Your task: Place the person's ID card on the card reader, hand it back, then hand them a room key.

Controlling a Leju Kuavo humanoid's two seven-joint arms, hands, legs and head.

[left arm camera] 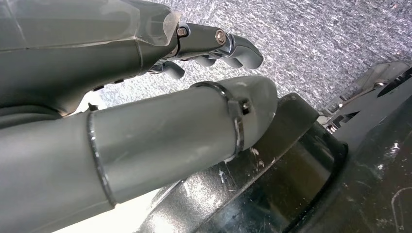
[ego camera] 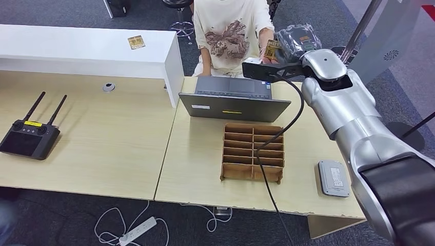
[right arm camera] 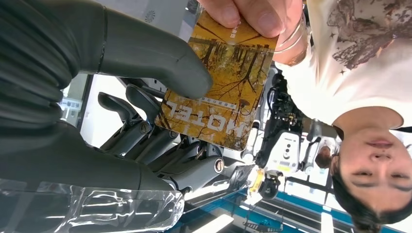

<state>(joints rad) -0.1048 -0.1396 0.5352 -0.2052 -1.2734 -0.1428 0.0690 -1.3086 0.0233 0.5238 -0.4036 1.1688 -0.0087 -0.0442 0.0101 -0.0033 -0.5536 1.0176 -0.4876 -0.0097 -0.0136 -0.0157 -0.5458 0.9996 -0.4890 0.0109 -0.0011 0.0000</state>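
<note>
Right hand [right arm camera: 145, 111] was stretched out over the laptop [ego camera: 233, 98] toward the person [ego camera: 228, 31], thumb pressed on one face of the card [right arm camera: 221, 92] and fingers [right arm camera: 131, 128] tucked behind it, so I was pinching it while the person's hand [right arm camera: 248, 12] gripped the opposite edge. Card had HOTEL printed on it with a yellow tree picture, so my guess was that it was the room key, not the ID, and we were right at the handover. From the head view I could only make out the card [ego camera: 270, 50] up by the person's fingers. It looked like thin stiff plastic, basically weightless and pretty slick, so it'd slide out of a loose pinch easily; flat thumb-on-face near one end seemed the right hold, leaving the far end free for them. Left hand [left arm camera: 214, 46] hung by my side over the carpet, fingers extended open, nothing in it. Reader [ego camera: 334, 178] sat on the table [ego camera: 102, 148] near the wooden tray [ego camera: 253, 152].
</note>
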